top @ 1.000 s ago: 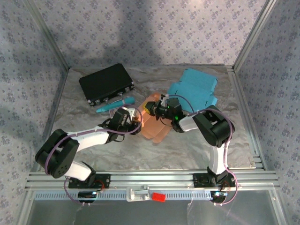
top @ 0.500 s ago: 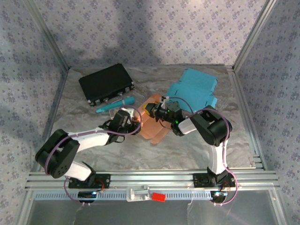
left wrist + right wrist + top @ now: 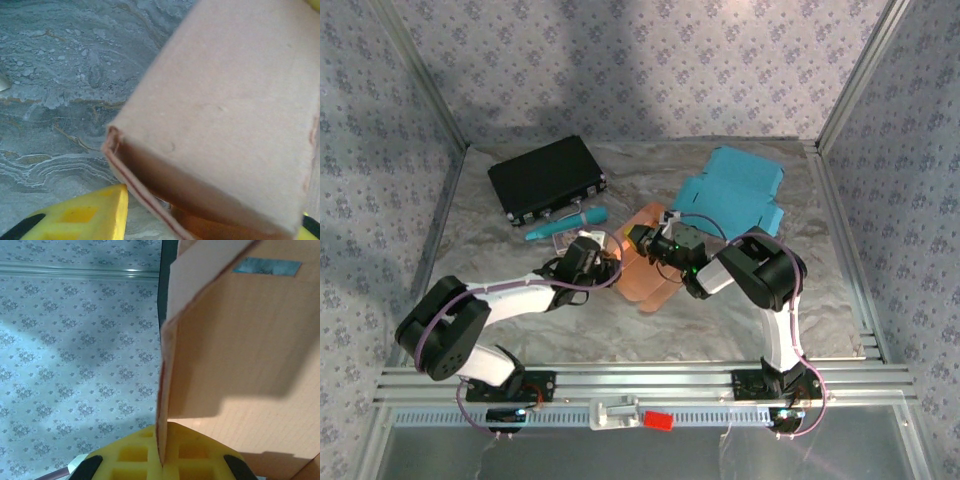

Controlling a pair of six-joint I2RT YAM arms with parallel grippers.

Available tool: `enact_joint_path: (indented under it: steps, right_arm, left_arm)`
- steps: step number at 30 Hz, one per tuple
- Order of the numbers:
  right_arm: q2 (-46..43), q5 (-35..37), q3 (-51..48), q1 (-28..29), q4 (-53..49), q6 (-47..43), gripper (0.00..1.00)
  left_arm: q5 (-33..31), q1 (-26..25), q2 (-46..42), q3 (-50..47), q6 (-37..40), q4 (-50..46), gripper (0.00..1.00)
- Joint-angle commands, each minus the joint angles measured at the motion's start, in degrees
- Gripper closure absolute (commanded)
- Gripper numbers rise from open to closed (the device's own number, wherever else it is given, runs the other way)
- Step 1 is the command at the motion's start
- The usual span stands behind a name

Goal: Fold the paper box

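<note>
The orange paper box (image 3: 645,268) lies partly folded in the middle of the marbled table. My right gripper (image 3: 642,238) is at its far edge, shut on a raised panel. The right wrist view has that thin panel edge (image 3: 162,390) pinched between the yellow fingertips (image 3: 200,452) of the right gripper (image 3: 161,462). My left gripper (image 3: 611,268) is at the box's left side. In the left wrist view a folded wall of the box (image 3: 225,100) sits between the jaws of the left gripper (image 3: 205,222). A narrow gap separates the left finger (image 3: 95,215) from the box edge.
A black case (image 3: 547,178) lies at the back left with a teal folded umbrella just in front of it. A flat blue cardboard sheet (image 3: 735,188) lies at the back right, close behind the right gripper. Metal frame posts and patterned walls enclose the table.
My right gripper has drawn the held panel a little to the left and nearer, and the box has shifted slightly with it. The left gripper has stayed almost in place.
</note>
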Motion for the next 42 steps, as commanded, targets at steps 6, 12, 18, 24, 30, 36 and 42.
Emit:
enact_joint_path:
  steps: [6,12,18,24,30,36,42]
  right_arm:
    - [-1.67,3.98,-0.45,1.07,-0.22,-2.55,1.0]
    - [-2.0,5.33,0.32,1.2,-0.25,-1.31,1.0]
    - [-2.08,7.54,0.02,1.73,-0.25,-0.07,1.0]
    - [-2.11,9.46,-0.09,2.06,-0.31,0.53,1.0]
    - [-2.05,10.29,-0.19,1.82,-0.4,2.05,1.0]
    - [-3.35,10.77,-0.29,1.03,-2.72,3.29,1.0]
    - [-3.73,11.4,0.52,1.26,-4.63,4.73,1.0]
  left_arm:
    - [-6.37,-2.42,2.35,2.54,-2.15,0.02,0.63]
    - [-12.21,-4.42,3.55,3.41,-5.68,-0.04,0.69]
    - [-14.34,-4.95,7.1,6.87,-6.69,-1.15,0.72]
    - [-17.05,-5.4,9.92,10.55,-7.71,-3.26,0.73]
    - [-18.53,-5.55,11.61,12.25,-8.86,-5.78,0.81]
    - [-19.45,-5.56,11.7,13.34,-8.45,-7.79,1.0]
    - [-19.98,-5.54,11.7,15.75,-7.8,-11.49,1.0]
